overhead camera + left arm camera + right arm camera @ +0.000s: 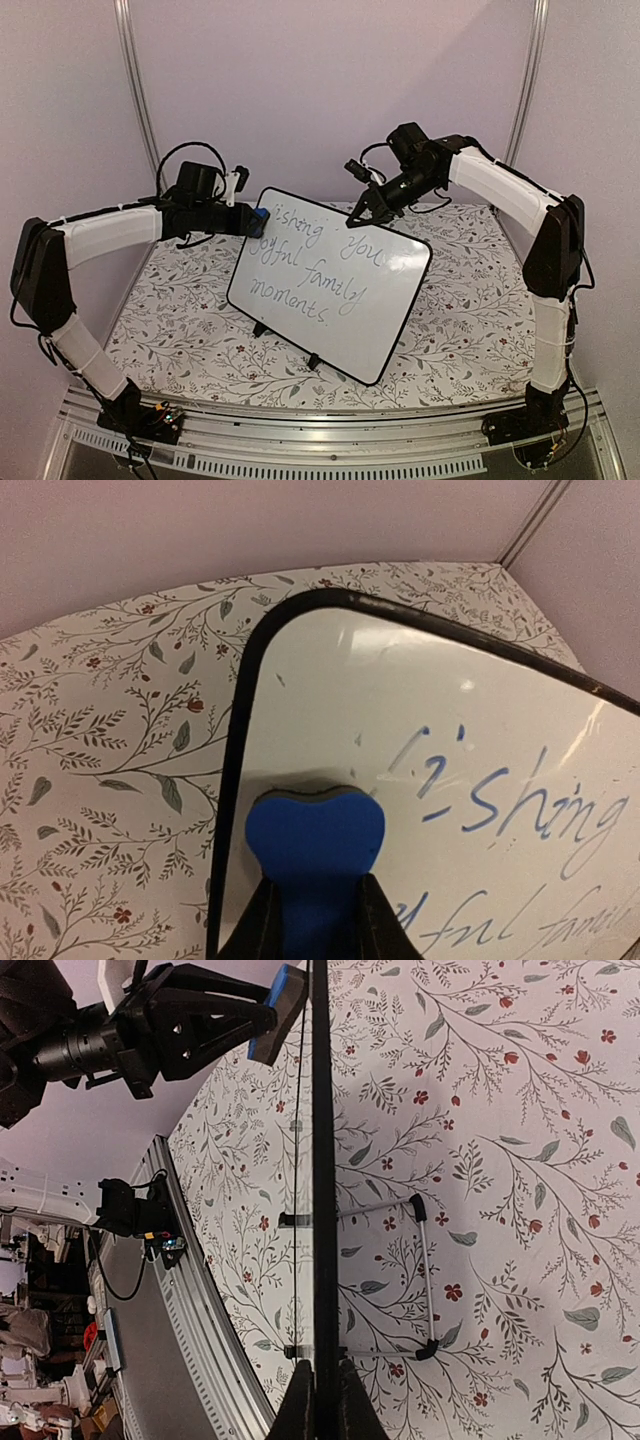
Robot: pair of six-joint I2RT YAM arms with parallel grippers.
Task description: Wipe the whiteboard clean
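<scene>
Whiteboard [330,285]: stood tilted on the floral table [470,330], handwriting largely unwiped.
Left gripper [248,221]: clenched on the blue eraser [315,845], pressed at the top-left corner.
Right gripper [360,213]: clamped on the upper frame edge.
Risk: the board could be tipped or skewed if hard wiping pressure works the frame loose.

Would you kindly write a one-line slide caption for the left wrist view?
Left hand holds a blue eraser against the whiteboard's upper corner, beside partly wiped handwriting.
</scene>
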